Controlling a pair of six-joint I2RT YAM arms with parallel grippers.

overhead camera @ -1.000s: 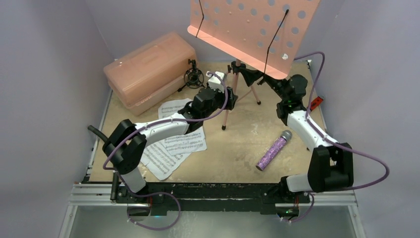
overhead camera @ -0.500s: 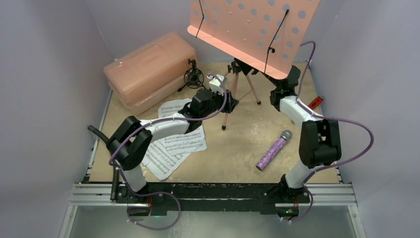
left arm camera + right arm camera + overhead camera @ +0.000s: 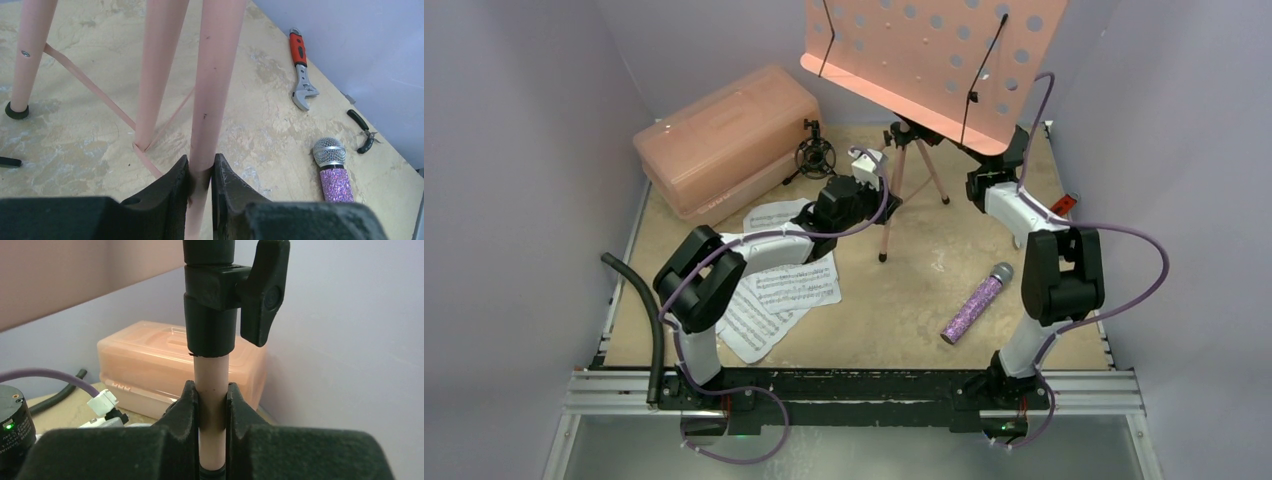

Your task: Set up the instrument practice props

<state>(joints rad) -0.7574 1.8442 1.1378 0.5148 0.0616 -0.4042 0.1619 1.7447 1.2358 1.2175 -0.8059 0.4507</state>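
Both grippers have been closing since a second ago, the right arm (image 3: 1051,272) folding inward. The left gripper (image 3: 200,175) is clamping a smooth pink leg (image 3: 215,75); the right gripper (image 3: 211,402) is pinching the pink pole (image 3: 212,375) under a black clamp collar (image 3: 210,315). The pink music stand (image 3: 929,60) is standing at the far side of the surface (image 3: 904,300), its perforated desk cut off above.

pale lilac walls all round here: back wall (image 3: 714,40), left wall (image 3: 514,150) and right wall (image 3: 1184,150), closing the space in on three sides. the tabletop (image 3: 904,300) is a mottled sandy beige, scuffed in patches. an aluminium rail (image 3: 854,400) runs along its near edge, with a dull grey surface (image 3: 874,455) below that. the light is soft and even, the shadows faint.
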